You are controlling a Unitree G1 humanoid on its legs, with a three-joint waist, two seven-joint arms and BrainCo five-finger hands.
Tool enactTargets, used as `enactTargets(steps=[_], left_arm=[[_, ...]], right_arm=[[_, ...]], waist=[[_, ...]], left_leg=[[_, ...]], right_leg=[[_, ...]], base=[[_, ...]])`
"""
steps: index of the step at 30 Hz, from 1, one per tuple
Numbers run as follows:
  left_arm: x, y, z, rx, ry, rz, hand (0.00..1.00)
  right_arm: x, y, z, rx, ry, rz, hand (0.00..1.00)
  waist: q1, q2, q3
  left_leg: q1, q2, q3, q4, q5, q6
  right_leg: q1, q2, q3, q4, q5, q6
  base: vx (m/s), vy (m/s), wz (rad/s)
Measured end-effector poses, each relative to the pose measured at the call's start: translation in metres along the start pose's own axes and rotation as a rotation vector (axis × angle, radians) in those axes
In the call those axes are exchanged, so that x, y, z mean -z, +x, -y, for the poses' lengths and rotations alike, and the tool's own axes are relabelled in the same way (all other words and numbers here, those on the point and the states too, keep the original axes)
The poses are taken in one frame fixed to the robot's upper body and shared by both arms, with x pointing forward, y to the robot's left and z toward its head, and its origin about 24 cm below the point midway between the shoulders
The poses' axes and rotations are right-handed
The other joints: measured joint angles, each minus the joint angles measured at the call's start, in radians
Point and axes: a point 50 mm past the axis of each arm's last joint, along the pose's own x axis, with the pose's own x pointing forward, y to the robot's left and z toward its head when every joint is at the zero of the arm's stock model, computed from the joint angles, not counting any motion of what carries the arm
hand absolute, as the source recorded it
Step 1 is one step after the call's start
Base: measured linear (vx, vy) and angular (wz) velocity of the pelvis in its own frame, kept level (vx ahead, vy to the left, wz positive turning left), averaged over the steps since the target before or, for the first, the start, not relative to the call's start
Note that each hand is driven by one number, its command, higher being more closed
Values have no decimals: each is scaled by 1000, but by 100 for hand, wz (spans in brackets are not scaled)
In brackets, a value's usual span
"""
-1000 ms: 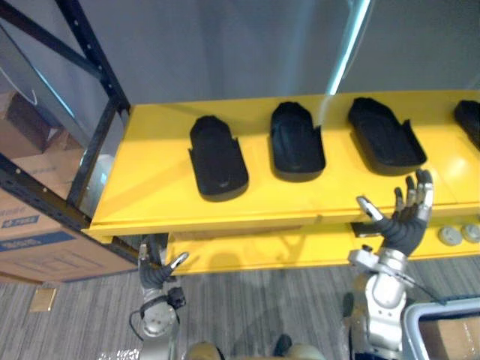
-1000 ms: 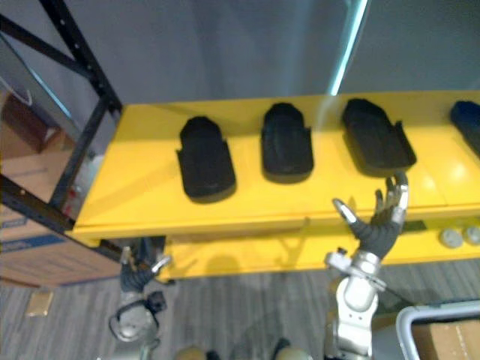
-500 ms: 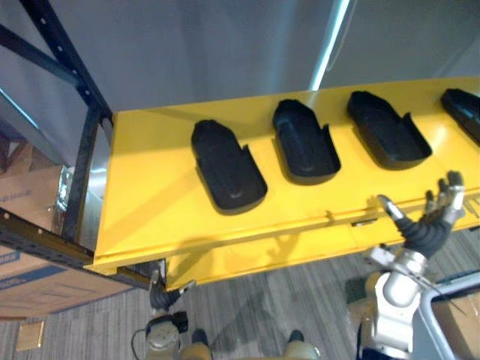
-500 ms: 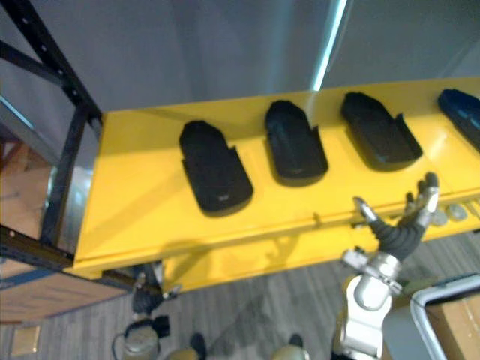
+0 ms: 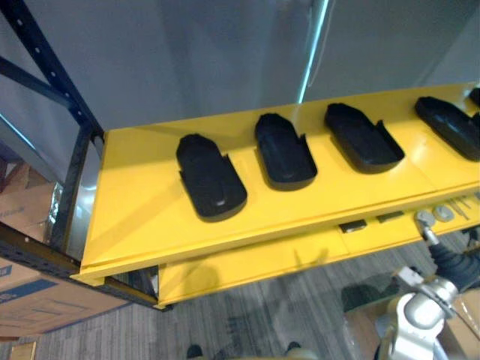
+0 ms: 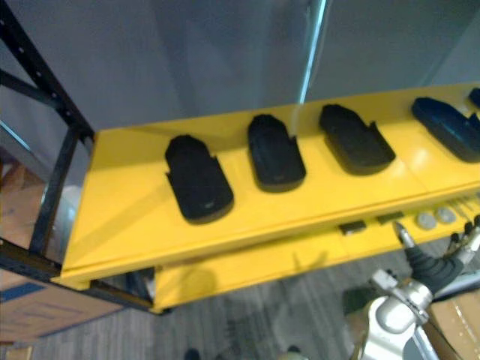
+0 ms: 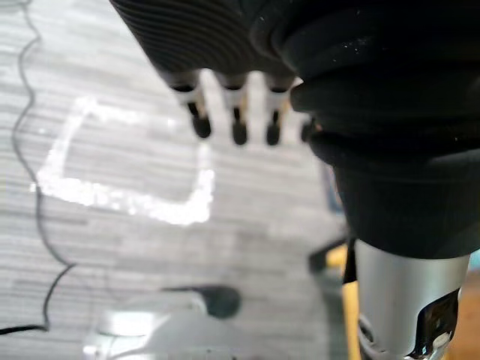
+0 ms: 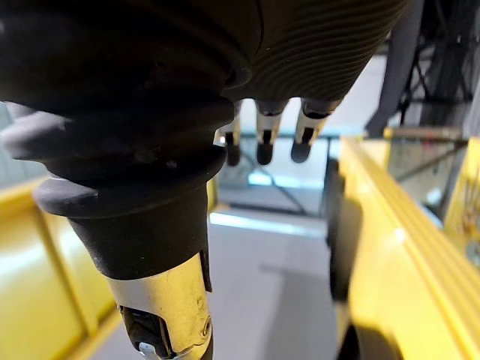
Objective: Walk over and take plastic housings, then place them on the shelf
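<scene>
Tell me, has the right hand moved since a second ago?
Yes. The right hand has dropped: its fingertips overlapped the front edge of the yellow shelf before; now it sits below that edge.

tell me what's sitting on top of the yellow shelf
Five black plastic housings lie in a row on the yellow shelf, spaced apart. The shelf surface beneath each one is covered.

R robot hand [image 8: 264, 142] w/ fingers loose, holding nothing, just beside yellow shelf [image 8: 390, 262] edge.
</scene>
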Motion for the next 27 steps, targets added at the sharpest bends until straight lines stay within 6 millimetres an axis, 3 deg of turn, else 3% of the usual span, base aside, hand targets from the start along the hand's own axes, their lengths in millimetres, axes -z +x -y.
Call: enactTargets(steps=[2,5,8,9,15,18,19,24,27], left_arm=[[-7,1,1,19,6,26,0],[-39,7,7,70,42,125,0],[-61,8,16,106,54,196,0],[-64,7,17,113,50,208,0],[-68,12,4,96,64,225,0],[-66,13,-1,85,49,225,0],[-66,13,-1,85,48,225,0],[-73,11,11,153,66,259,0],[-79,10,17,183,75,284,0]], right_arm=[[-6,3,-18,-70,66,18,0],[-30,13,-72,-313,195,119,0],[-51,13,-99,-500,220,218,0],[-57,11,-103,-537,233,244,0],[-96,19,-71,-597,203,480,0],[-110,17,-55,-673,225,547,0],[-111,15,-54,-693,233,552,100],[-108,1,-41,-856,275,495,100],[-106,-4,-40,-920,340,460,100]], waist=[[13,-5,3],[30,-17,34],[70,-20,41],[71,-21,41],[65,-51,56],[47,-53,58],[44,-53,58],[6,-40,67],[3,-30,78]], left_leg=[[-17,-3,-9,0,1,1],[-56,-21,-39,0,13,12],[-65,-40,-57,5,19,21],[-64,-43,-66,5,19,21],[-22,-46,-4,5,7,38],[5,-39,49,5,-9,39],[11,-38,65,5,-12,38],[25,-32,128,5,-25,34],[25,-29,162,5,-25,34]], right_leg=[[-8,-3,-10,0,1,1],[-13,-26,-60,8,3,5],[-22,-45,-82,25,6,7],[-20,-52,-86,44,6,7],[-9,-65,-53,81,25,8],[-21,-61,-6,80,38,13],[-26,-60,5,80,41,13],[-60,-46,56,74,43,13],[-81,-41,79,70,43,13]], base=[[-7,6,25],[-9,31,43],[40,63,31],[67,59,32],[60,53,-5],[37,27,-46],[16,20,-57],[-3,-1,-40],[-28,-17,-31]])
